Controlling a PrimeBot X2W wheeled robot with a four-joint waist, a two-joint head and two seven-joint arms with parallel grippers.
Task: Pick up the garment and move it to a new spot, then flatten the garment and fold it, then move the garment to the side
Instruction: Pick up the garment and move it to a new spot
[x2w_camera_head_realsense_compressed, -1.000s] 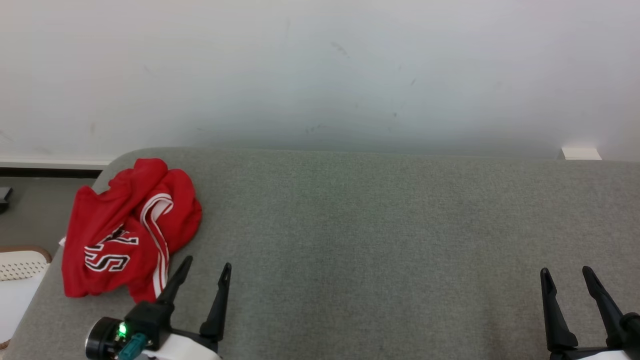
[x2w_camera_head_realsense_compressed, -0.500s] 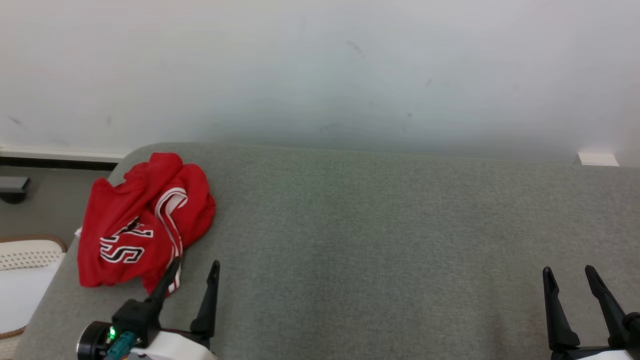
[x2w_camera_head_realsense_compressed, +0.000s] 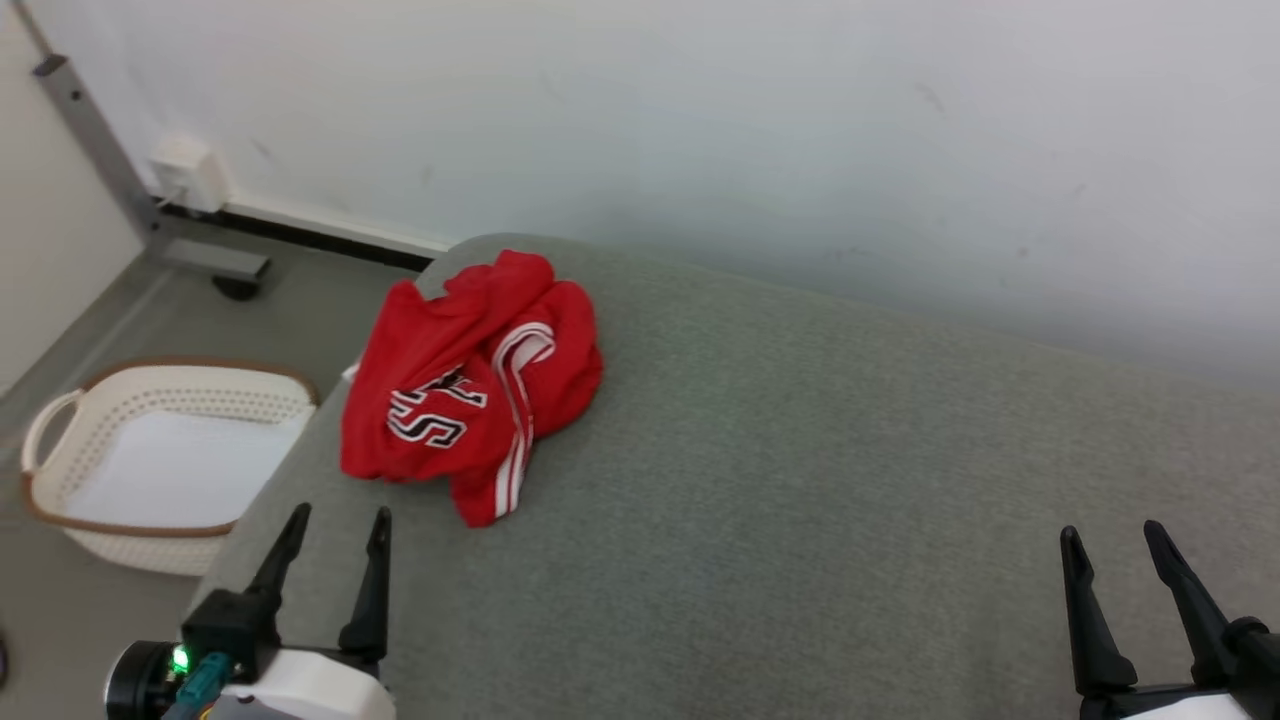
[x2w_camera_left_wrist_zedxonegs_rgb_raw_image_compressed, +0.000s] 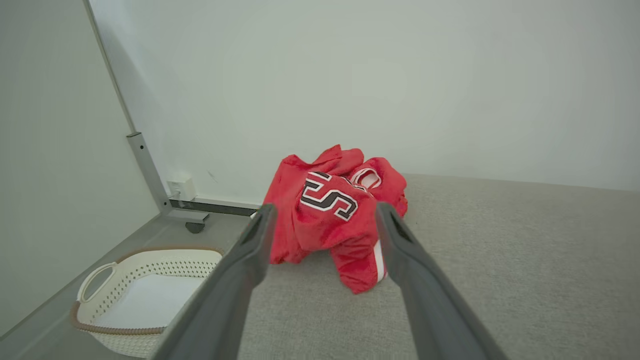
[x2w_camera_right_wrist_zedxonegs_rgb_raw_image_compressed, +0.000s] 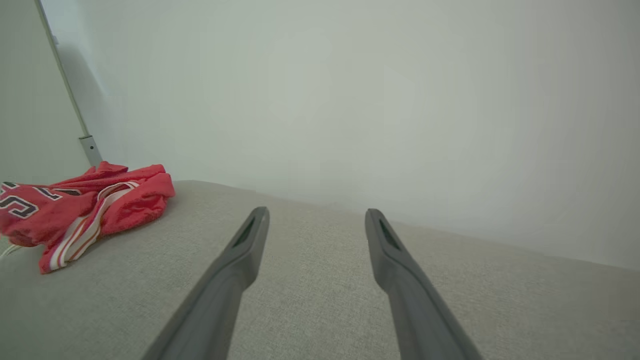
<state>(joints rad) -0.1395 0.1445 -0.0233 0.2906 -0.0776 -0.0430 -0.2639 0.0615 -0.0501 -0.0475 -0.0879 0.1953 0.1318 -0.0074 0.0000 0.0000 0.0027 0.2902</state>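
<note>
Nearest me, my left gripper (x2w_camera_head_realsense_compressed: 340, 512) and right gripper (x2w_camera_head_realsense_compressed: 1110, 530) hover over the grey cushion (x2w_camera_head_realsense_compressed: 800, 480), fingers spread wide and holding nothing. Beyond the left one, the crumpled red garment (x2w_camera_head_realsense_compressed: 470, 390) lies untouched near the cushion's far left corner. Off that side a white basket (x2w_camera_head_realsense_compressed: 130, 548) sits on the floor, with a pale wall (x2w_camera_head_realsense_compressed: 700, 130) behind.

My right pincer (x2w_camera_right_wrist_zedxonegs_rgb_raw_image_compressed: 316, 214) has its jaws spread wide, and I see bare grey fabric of the desk (x2w_camera_right_wrist_zedxonegs_rgb_raw_image_compressed: 310, 310) between the two dark fingers (x2w_camera_right_wrist_zedxonegs_rgb_raw_image_compressed: 240, 260). The red garment (x2w_camera_right_wrist_zedxonegs_rgb_raw_image_compressed: 90, 210) lies crumpled at far left on the desk, well apart from the pincer, with white stripes and part of a black-and-white letter showing. Pale wall (x2w_camera_right_wrist_zedxonegs_rgb_raw_image_compressed: 350, 100) behind, grey metal post (x2w_camera_right_wrist_zedxonegs_rgb_raw_image_compressed: 90, 147) at upper left.
</note>
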